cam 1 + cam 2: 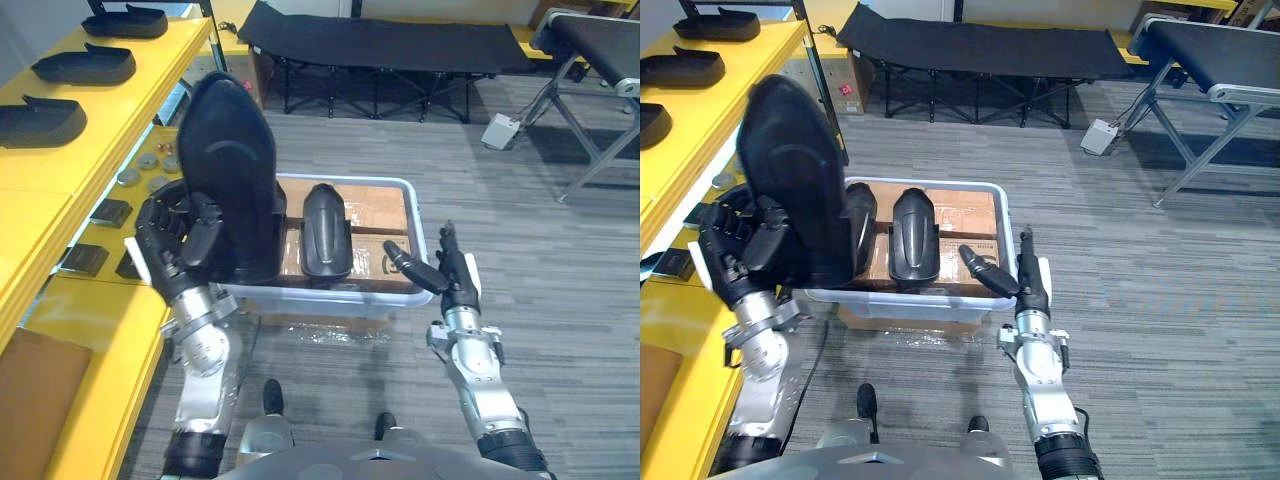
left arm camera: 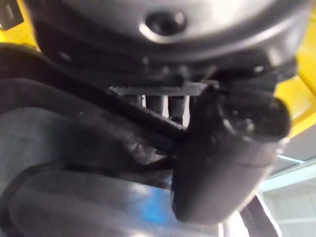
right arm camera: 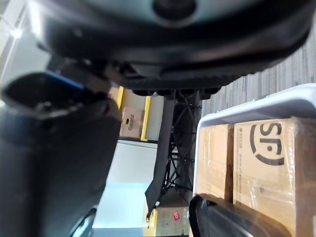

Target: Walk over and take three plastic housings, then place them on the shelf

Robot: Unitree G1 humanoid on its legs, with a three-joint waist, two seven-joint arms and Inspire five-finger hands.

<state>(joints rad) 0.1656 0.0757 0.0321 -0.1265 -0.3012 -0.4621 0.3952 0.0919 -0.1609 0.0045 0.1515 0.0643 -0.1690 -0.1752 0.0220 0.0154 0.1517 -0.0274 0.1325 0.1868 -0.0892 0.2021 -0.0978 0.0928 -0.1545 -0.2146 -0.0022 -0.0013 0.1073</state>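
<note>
Gripped upright in the left hand (image 1: pixel 185 245), at about 9 o'clock of the scene: a large black plastic housing (image 1: pixel 232 170), with fingers and thumb curled round its lower part. Raised above the 9 o'clock end of a white plastic bin (image 1: pixel 345 295) on a brown cardboard box at centre.

Inside the bin, on top of brown cardboard boxes (image 1: pixel 375 205): a second housing (image 1: pixel 326 230), smaller-looking, black, lying lengthwise from 12 to 6 o'clock, just beside the held one.

At roughly 4 o'clock of the bin, near its corner rim: the right hand (image 1: pixel 455 275), spread wide, fingers straight and pointing toward 12 o'clock, thumb stretched toward the bin, holding nothing.

Along the 9 to 11 o'clock side: a yellow shelf (image 1: pixel 60 190), with three more housings (image 1: pixel 85 65) lying in a row on its top level, well apart from the bin.

At 12 o'clock, beyond the bin: a black folding cot (image 1: pixel 390 40).
</note>
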